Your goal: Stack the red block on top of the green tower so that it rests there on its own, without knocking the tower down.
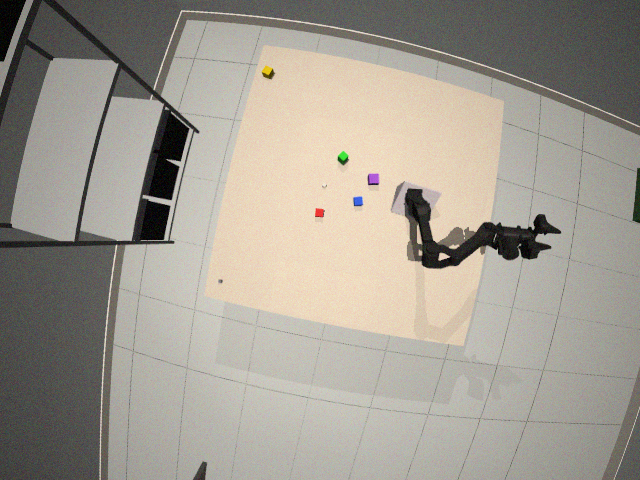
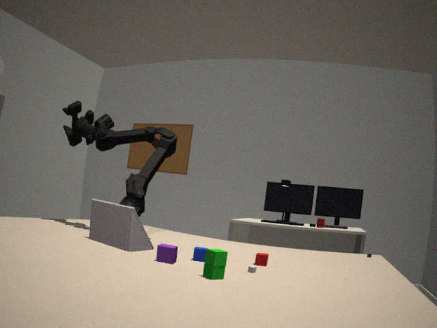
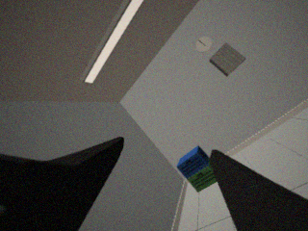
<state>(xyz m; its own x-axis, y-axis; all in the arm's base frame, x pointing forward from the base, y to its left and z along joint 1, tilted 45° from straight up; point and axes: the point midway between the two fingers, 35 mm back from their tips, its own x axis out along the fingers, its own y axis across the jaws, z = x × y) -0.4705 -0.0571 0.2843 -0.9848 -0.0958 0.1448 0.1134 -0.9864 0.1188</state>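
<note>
The red block (image 1: 319, 212) (image 2: 261, 259) lies on the table apart from the other blocks. The green tower (image 1: 343, 157) (image 2: 215, 264) stands upright, two green blocks high, with nothing on top. My gripper (image 1: 555, 239) (image 2: 65, 119) (image 3: 166, 147) is open and empty. It is raised high, out past the table edge on the side away from the blocks, and points away from them. The wrist view shows neither the red block nor the tower.
A purple block (image 1: 373, 178) (image 2: 166, 253) and a blue block (image 1: 357, 200) (image 2: 200, 254) stand between the tower and the grey wedge (image 1: 399, 198) (image 2: 110, 225) by the arm's base. A small white piece (image 1: 324, 185) (image 2: 252, 269) lies between red block and tower. A yellow block (image 1: 267, 71) sits near a far corner.
</note>
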